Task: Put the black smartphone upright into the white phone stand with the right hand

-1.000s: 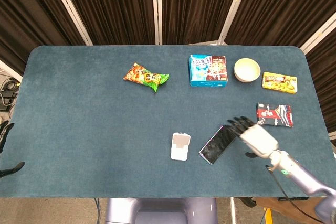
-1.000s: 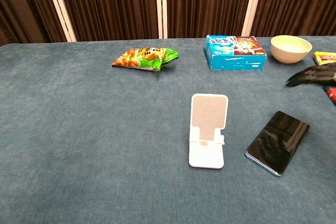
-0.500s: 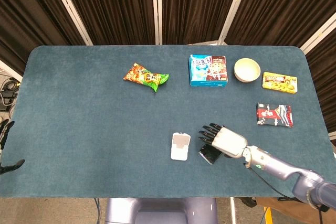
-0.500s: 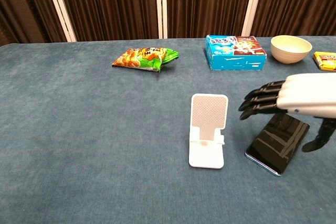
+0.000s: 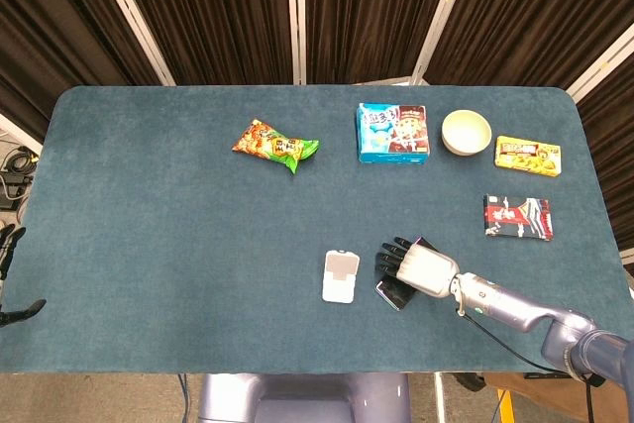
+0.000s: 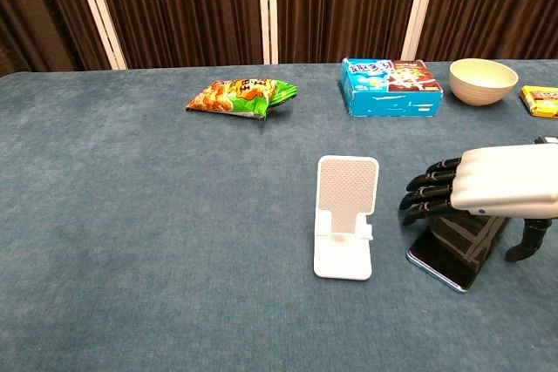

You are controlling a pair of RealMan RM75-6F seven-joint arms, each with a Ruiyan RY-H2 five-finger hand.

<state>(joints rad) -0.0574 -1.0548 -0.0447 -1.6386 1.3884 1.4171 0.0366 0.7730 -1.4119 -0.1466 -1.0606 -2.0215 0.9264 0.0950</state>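
Observation:
The white phone stand [image 5: 340, 276] sits near the table's front middle, its back plate upright [image 6: 347, 189]. Just to its right the black smartphone [image 6: 449, 254] lies flat on the blue cloth, mostly covered in the head view, with only its near corner [image 5: 393, 294] showing. My right hand [image 5: 421, 269] hovers low over the phone, palm down, dark fingers [image 6: 427, 193] stretched towards the stand and the thumb hanging at the phone's right edge. It holds nothing. My left hand [image 5: 12, 279] shows only as dark fingertips at the far left edge, spread apart.
At the back lie a green and orange snack bag [image 5: 276, 145], a blue box [image 5: 392, 133], a cream bowl [image 5: 466, 132] and a yellow packet [image 5: 527, 156]. A red and black packet [image 5: 517, 217] lies at the right.
My right hand swept left from the table's right side to above the phone, then sank lower onto it. Phone and stand have not moved.

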